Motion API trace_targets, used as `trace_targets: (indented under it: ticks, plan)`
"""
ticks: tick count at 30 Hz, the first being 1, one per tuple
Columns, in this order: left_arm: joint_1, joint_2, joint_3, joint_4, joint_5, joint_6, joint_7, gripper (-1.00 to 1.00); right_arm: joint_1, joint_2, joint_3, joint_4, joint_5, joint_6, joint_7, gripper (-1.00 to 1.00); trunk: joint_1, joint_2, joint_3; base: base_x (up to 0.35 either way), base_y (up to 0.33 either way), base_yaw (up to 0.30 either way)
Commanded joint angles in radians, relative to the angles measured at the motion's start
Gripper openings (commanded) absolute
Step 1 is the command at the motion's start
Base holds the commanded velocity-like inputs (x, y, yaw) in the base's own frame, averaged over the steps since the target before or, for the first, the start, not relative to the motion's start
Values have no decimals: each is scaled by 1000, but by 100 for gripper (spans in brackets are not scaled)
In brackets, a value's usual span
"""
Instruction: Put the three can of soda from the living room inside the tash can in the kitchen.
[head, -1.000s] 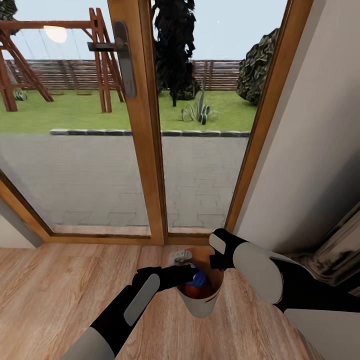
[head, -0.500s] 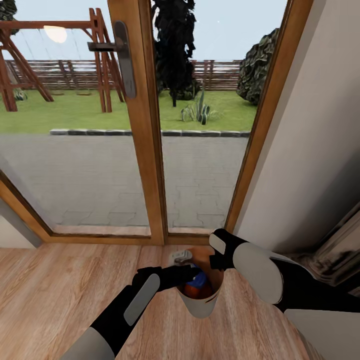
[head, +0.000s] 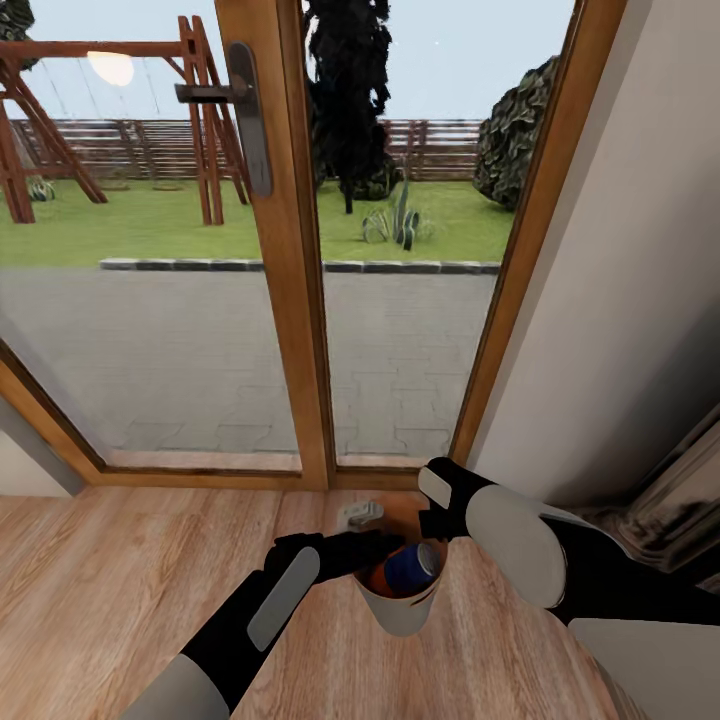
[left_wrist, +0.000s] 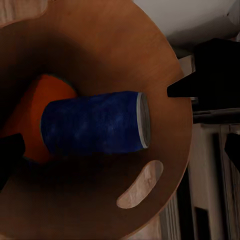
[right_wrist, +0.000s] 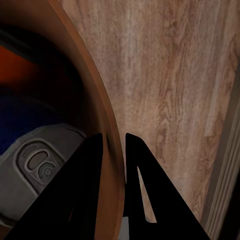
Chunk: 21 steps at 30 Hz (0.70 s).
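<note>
Astride the trash can (right_wrist: 107, 135) rim, right gripper (right_wrist: 114, 142) pinches it

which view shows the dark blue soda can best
The left wrist view: the dark blue cylindrical soda can lies on its side in the brown-lined round bin, full length visible. The head view shows it small. The right wrist view shows its pale top and some blue.

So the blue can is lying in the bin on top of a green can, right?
Not green. The left wrist view shows the blue can lying in the bin on top of an orange can.
</note>
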Motion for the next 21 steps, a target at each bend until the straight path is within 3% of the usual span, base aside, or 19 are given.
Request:
trace_targets:
  ticks: [1,13,21]
  plan:
    - [0,0,0,0,0,0,0,100,0,0,-9,0,-8,-3,3,-100,0,0,0,0,0,0]
    - [1,4,6,-40,2,2,-4,100,1,0,-9,0,-9,-3,3,-100,0,0,0,0,0,0]
    - [2,6,10,-153,4,56,-2,100,7,0,-9,0,-9,-4,3,-100,0,0,0,0,0,0]
